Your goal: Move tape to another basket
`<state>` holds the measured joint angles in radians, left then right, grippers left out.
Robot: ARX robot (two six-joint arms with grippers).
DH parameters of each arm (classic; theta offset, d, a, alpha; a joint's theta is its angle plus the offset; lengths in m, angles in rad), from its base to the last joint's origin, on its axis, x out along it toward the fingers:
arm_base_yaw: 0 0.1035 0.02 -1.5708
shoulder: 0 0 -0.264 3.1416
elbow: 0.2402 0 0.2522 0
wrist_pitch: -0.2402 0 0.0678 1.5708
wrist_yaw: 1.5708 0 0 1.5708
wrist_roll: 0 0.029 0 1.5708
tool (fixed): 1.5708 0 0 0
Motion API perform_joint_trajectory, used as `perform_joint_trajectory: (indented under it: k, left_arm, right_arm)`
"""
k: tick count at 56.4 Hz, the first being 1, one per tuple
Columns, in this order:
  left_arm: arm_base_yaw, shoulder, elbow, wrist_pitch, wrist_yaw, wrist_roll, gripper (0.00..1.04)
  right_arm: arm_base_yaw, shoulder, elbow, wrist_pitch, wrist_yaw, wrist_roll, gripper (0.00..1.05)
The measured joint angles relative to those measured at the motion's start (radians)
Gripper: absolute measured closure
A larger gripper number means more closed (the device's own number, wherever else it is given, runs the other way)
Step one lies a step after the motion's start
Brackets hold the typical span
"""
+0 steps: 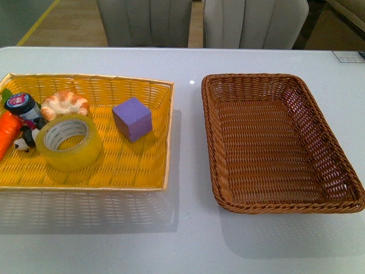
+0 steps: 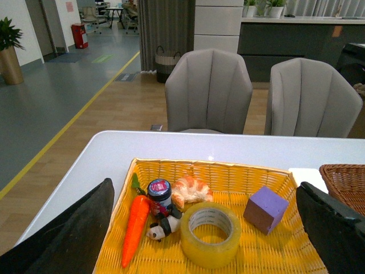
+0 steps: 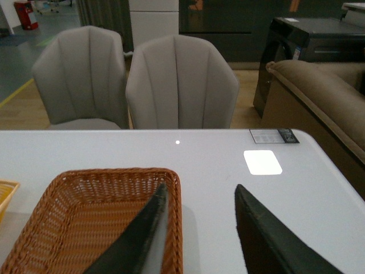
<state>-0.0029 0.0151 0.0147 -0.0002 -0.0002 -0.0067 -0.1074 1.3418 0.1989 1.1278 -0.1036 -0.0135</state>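
Tape point(image 1: 69, 141) lower left in yellow basket point(image 1: 169, 137), brown basket point(image 1: 209, 131) at right; left gripper point(image 2: 204, 185) and right gripper point(image 3: 201, 186) both spread apart.

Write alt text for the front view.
A roll of yellowish packing tape lies flat in a yellow woven basket on a white table, beside a purple cube, a croissant and a carrot. To the basket's right sits an empty brown wicker basket. Neither arm shows.

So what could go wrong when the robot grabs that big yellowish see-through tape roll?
The wide yellowish tape roll lies close beside the toy croissant and small panda figure, so a grab might knock them. Carried low, it could catch the yellow woven basket's rim before reaching the brown wicker basket.
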Motion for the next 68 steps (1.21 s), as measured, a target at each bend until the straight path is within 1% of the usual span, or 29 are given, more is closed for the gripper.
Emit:
perform_joint_trajectory:
  k: [5,6,12,14,15,20,42,51,68]
  left_arm:
    - [0.000,0.000,0.000,0.000,0.000,0.000,0.09]
    - [0.000,0.000,0.000,0.000,0.000,0.000,0.09]
    - [0.000,0.000,0.000,0.000,0.000,0.000,0.09]
    - [0.000,0.000,0.000,0.000,0.000,0.000,0.09]
    - [0.000,0.000,0.000,0.000,0.000,0.000,0.09]
    - [0.000,0.000,0.000,0.000,0.000,0.000,0.09]
    - [0.000,0.000,0.000,0.000,0.000,0.000,0.09]
    - [0.000,0.000,0.000,0.000,0.000,0.000,0.09]
    - [0.000,0.000,0.000,0.000,0.000,0.000,0.09]
  right_arm:
    - [0.016,-0.079,-0.044,-0.037,0.014,0.000,1.02]
    - [0.019,-0.095,-0.051,-0.045,0.017,-0.002,1.03]
    - [0.032,-0.177,-0.086,-0.092,0.035,0.003,1.03]
    - [0.060,-0.210,-0.099,-0.113,0.082,0.004,1.03]
    - [0.073,-0.227,-0.105,-0.124,0.091,0.004,1.03]
    - [0.101,-0.301,-0.128,-0.175,0.093,0.003,1.03]
    - [0.103,-0.613,-0.175,-0.427,0.103,0.004,1.03]
    - [0.103,-0.769,-0.176,-0.567,0.103,0.004,1.03]
    - [0.104,-0.939,-0.176,-0.726,0.103,0.004,1.03]
